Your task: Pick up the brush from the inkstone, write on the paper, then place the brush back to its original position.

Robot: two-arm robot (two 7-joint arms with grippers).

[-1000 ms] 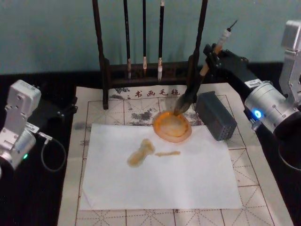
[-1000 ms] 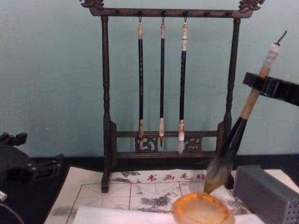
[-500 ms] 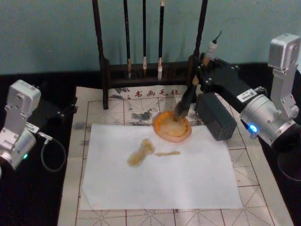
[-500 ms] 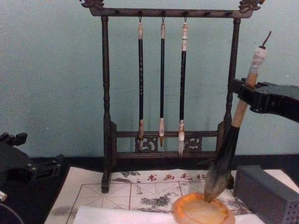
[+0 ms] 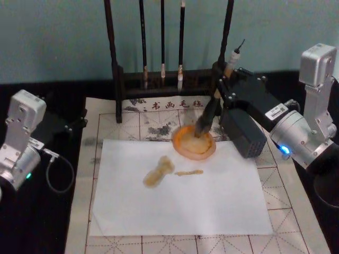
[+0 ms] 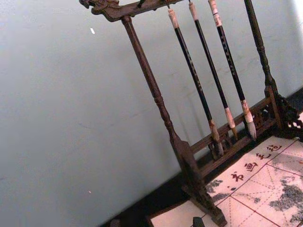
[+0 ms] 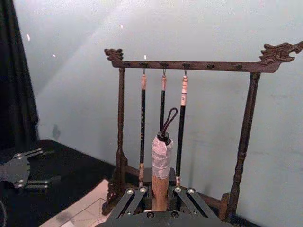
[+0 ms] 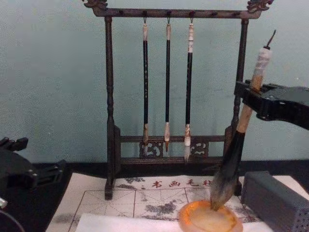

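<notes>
Grip status: your right gripper (image 5: 221, 91) is clamping the brush (image 5: 208, 112) on the upper tan handle, a little below the white-wrapped end; the right wrist view is showing the fingers (image 7: 137, 195) pressing the shaft from both sides. The brush is standing steeply tilted, its top leaning right and toward the rack (image 8: 110, 121); its bristles are pointing down into the inkstone (image 5: 180, 144), which is straddling the far edge of the paper (image 5: 212, 201). Your left gripper (image 5: 71, 124) is hanging well apart at the left of the mat (image 5: 296, 211), fingers spread, carrying nothing.

Handling, as judged: the brush is looking light, stiff in the handle and soft in the head; the smooth round shaft is likely to be pivoting under any side load; the present high hold is giving reach but little leverage, and a hold nearer the black ferrule is looking steadier. The inkstone is looking small and light; pressing down is risking a slide or a tip. The paper is lying loose and thin, already bearing tan strokes (image 5: 159, 172).

Obscured: you are not getting sight of whether the bristle tip is touching the dish floor; the chest view is cutting off the dish's near rim and most of the paper; the grey block (image 5: 242, 129) is crowding the inkstone's right side; any liquid in the dish is proving impossible to judge.
</notes>
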